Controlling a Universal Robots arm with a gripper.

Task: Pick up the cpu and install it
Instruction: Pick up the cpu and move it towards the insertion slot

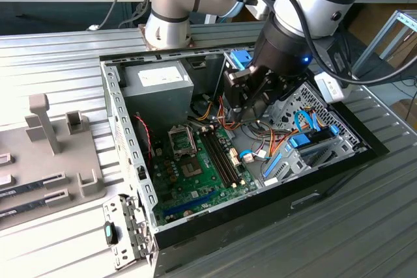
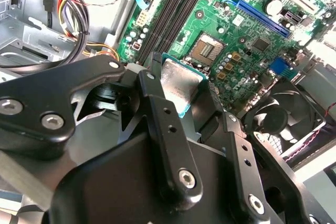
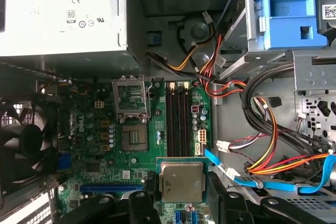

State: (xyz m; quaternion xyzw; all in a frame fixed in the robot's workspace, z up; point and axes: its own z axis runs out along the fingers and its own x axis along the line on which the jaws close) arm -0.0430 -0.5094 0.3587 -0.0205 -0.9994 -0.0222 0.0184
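The cpu (image 3: 181,181), a small square chip with a dull silver top and a thin green edge, sits between the black fingers of my gripper (image 3: 181,183), which is shut on it. The second wrist view shows the cpu (image 2: 178,85) tilted in the gripper (image 2: 181,86) above the green motherboard (image 2: 247,19). The bare cpu socket (image 3: 135,137) lies open on the board, its silver frame (image 3: 131,98) flipped back, a short way from the chip. In the exterior view the gripper (image 1: 251,105) hangs inside the open computer case, beside the memory slots (image 1: 221,157) and apart from the socket (image 1: 192,166).
Orange, red and black cable bundles (image 3: 262,150) and blue flat cables (image 3: 278,184) run beside the gripper. A grey power supply (image 1: 156,86) fills the case's back corner, a black fan (image 3: 23,145) sits by the board, and a blue drive cage (image 3: 289,9) stands nearby. Grey fixtures (image 1: 52,141) lie outside the case.
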